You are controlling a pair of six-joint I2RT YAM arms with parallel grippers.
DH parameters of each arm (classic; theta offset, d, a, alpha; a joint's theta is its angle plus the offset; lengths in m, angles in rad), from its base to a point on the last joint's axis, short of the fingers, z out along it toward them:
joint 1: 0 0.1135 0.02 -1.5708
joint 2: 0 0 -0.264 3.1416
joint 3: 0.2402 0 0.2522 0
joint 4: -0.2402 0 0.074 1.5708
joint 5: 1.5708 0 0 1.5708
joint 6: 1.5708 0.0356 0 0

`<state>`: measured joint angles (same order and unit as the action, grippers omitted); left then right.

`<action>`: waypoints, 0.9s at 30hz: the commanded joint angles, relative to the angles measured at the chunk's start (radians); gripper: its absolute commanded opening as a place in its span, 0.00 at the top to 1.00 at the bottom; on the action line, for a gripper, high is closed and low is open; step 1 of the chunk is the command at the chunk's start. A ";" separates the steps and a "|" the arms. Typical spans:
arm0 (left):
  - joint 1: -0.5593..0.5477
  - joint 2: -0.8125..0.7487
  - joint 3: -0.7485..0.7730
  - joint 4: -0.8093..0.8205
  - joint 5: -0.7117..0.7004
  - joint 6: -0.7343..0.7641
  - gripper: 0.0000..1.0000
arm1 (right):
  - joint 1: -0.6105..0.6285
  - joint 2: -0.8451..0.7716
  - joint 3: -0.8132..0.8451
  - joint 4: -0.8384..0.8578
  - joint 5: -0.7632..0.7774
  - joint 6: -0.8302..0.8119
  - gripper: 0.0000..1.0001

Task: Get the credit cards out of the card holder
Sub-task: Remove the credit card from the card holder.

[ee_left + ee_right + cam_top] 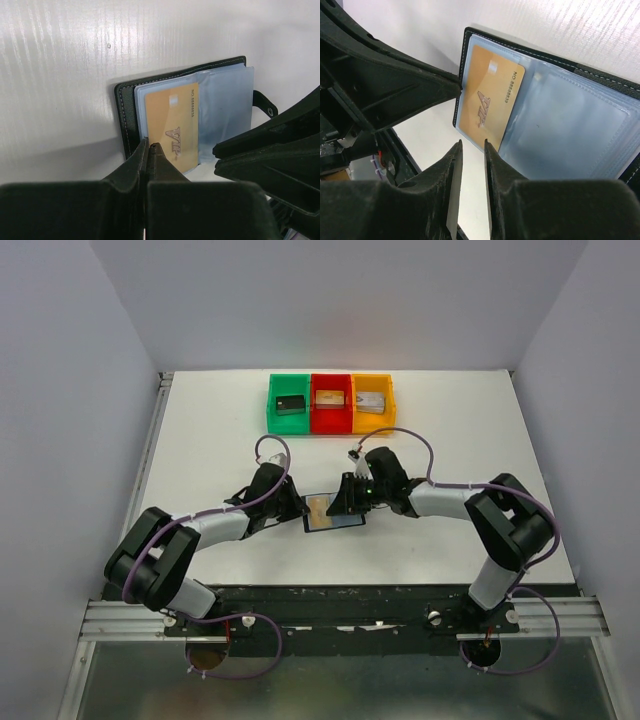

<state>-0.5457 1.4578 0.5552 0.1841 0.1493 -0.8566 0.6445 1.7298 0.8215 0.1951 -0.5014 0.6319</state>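
The black card holder [336, 522] lies open on the table between my two grippers, its bluish-grey pockets facing up [225, 105] [570, 135]. A tan-gold credit card [172, 127] [490, 105] [320, 506] marked VIP sits in one clear pocket. No other cards show. My left gripper [150, 146] [300, 508] is shut, with its tips resting on the holder's edge beside the gold card. My right gripper [472, 145] [350, 502] is open by a narrow gap, its tips just off the corner of the gold card's pocket and holding nothing.
Green [290, 403], red [330, 403] and orange [372, 403] bins stand in a row at the back, holding a blocky black, tan and grey item. The two grippers are close together over the holder. The holder's strap tab [264, 104] sticks out on one side.
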 commanded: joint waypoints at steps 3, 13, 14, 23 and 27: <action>-0.007 0.010 0.015 -0.021 -0.016 0.008 1.00 | -0.012 0.031 -0.010 0.032 0.017 0.005 0.68; -0.005 0.026 0.020 -0.031 -0.019 0.010 1.00 | -0.019 0.045 -0.012 0.035 0.018 0.003 0.68; -0.007 0.026 0.022 -0.032 -0.019 0.010 1.00 | -0.019 0.047 -0.012 0.036 0.020 0.003 0.68; -0.007 0.064 0.028 -0.040 -0.016 0.008 1.00 | -0.029 0.063 -0.021 0.050 0.020 0.008 0.67; -0.008 0.067 0.029 -0.043 -0.016 0.011 1.00 | -0.034 0.063 -0.022 0.053 0.017 0.011 0.66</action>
<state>-0.5457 1.5040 0.5743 0.1741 0.1478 -0.8555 0.6197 1.7748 0.8116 0.2169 -0.4946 0.6365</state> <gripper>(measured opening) 0.026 0.333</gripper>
